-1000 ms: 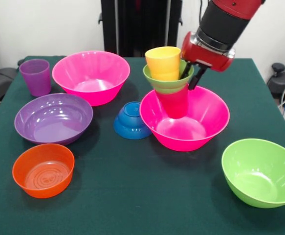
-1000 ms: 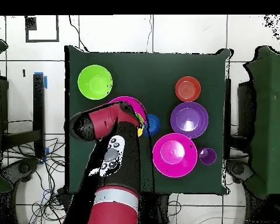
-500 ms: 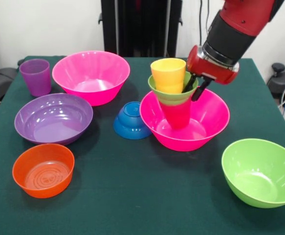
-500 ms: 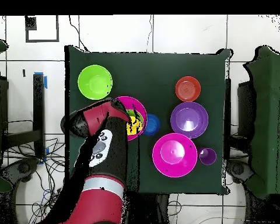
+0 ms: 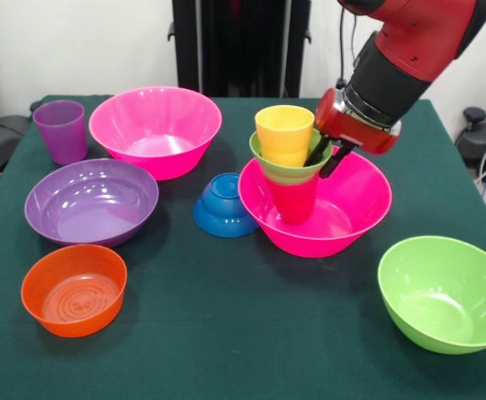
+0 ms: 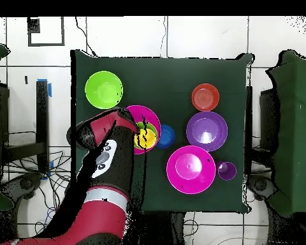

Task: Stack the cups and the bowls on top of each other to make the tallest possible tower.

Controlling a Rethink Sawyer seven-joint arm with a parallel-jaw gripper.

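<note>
The tower so far is a nested stack: a red tapered plastic cup [image 5: 294,198] standing in a large hot pink plastic bowl [image 5: 355,218], a small green plastic bowl [image 5: 293,163] seated on the cup's mouth, and a yellow-orange plastic cup [image 5: 284,133] sitting in that green bowl. My gripper [image 5: 324,157] is pinched on the green bowl's rim, on the side away from the yellow cup, one finger inside and one outside. The stack leans slightly. I judge I am setting this stack down inside the pink bowl, near its middle.

Elsewhere on the green cloth table [image 5: 226,333] lie a second hot pink bowl [image 5: 155,129], a ridged purple cup [image 5: 60,130], a wide purple bowl [image 5: 91,201], a shallow orange bowl [image 5: 73,288], a small blue bowl [image 5: 222,205] upside down beside the pink bowl, and a large lime green bowl [image 5: 443,292].

Next I should release gently and lift straight up, so the stack does not topple.
</note>
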